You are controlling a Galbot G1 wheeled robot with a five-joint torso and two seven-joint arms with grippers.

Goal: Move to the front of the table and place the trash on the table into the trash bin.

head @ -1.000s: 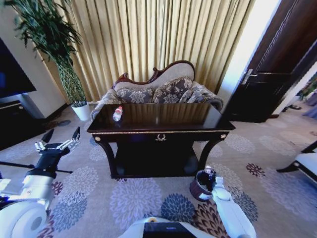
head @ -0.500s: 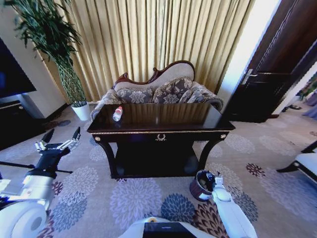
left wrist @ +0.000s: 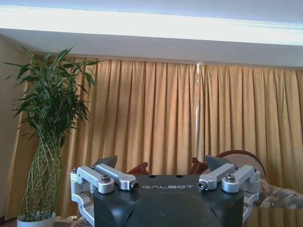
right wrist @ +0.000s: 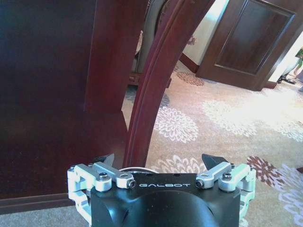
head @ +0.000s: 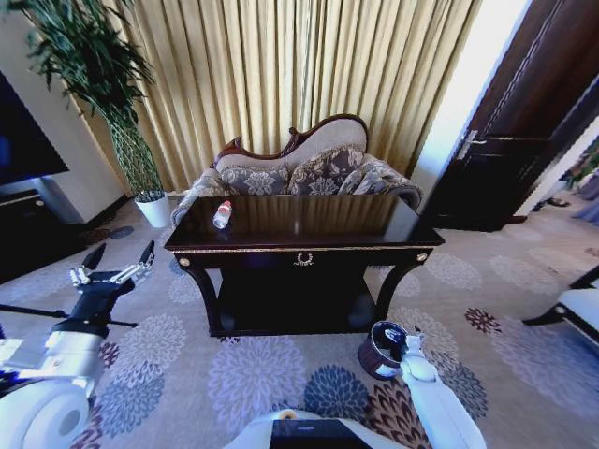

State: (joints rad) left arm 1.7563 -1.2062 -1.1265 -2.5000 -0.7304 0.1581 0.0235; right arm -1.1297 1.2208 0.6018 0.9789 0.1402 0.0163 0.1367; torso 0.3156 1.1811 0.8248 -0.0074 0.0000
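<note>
Right gripper low over the trash bin, bottle up on the surface.

The right gripper (head: 404, 339) hangs just above the trash bin (head: 380, 349) on the carpet by the table's (head: 309, 247) right front leg, fingers spread wide with nothing between them. The clear bottle (head: 222, 214) lies on its side near the surface's left back corner. The left gripper (head: 117, 266) sits off to the left, well apart from the table, also spread.

Looks like a fancy living room: gold pleated curtains (head: 309, 75), patterned carved-wood sofa (head: 299, 173), floral carpet (head: 253, 374), tall potted bamboo plant (head: 112, 103) far left.
</note>
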